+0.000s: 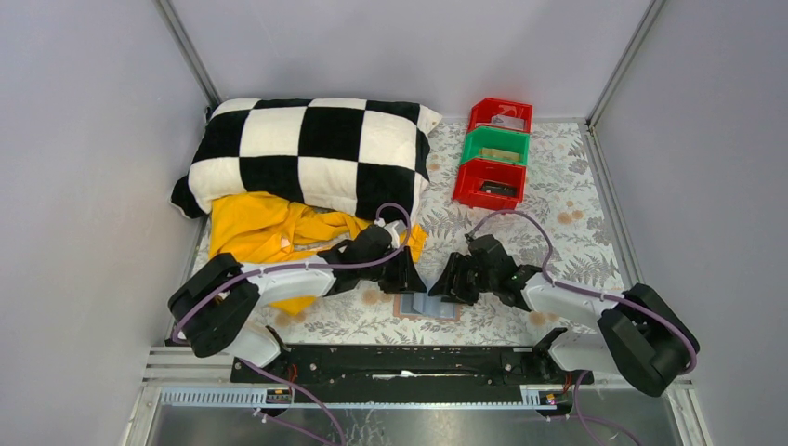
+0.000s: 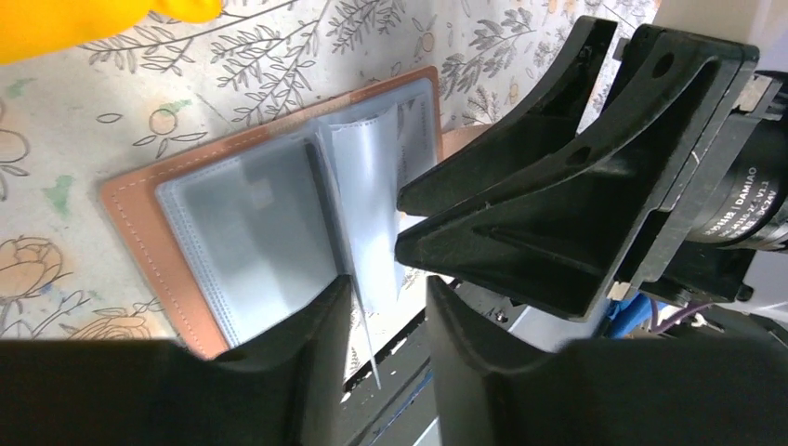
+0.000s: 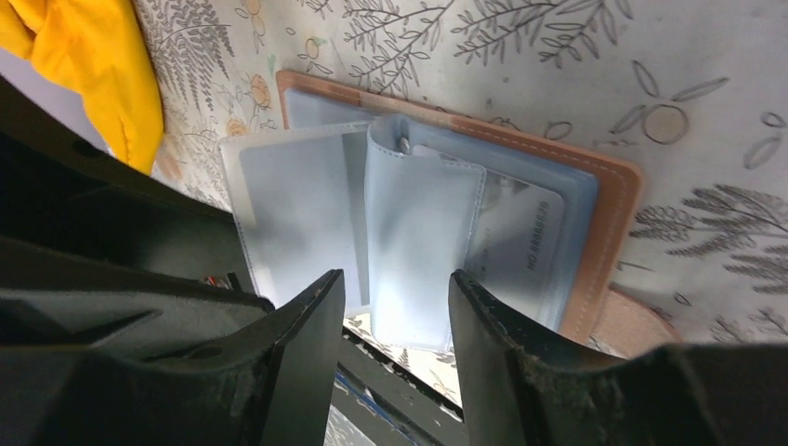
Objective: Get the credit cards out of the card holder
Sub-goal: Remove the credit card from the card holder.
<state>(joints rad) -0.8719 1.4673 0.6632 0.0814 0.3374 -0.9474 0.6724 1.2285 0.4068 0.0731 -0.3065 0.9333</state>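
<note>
The card holder (image 1: 428, 306) lies open on the floral table near the front edge, between my two grippers. In the left wrist view its tan leather edge (image 2: 139, 232) frames grey-blue sleeves, and one clear sleeve leaf (image 2: 372, 214) stands up between my fingers. My left gripper (image 2: 388, 290) is open around that leaf. My right gripper (image 3: 395, 283) is open over another raised sleeve (image 3: 418, 242). One credit card (image 3: 525, 246) with printed lettering shows pale through a sleeve on the right half. Other cards are hidden. In the top view the left gripper (image 1: 409, 279) and right gripper (image 1: 453, 283) nearly meet.
A black-and-white checkered pillow (image 1: 311, 153) and a yellow cloth (image 1: 269, 232) lie at the back left. Red and green bins (image 1: 492, 153) stand at the back right. The right gripper's black body (image 2: 576, 177) fills the right of the left wrist view.
</note>
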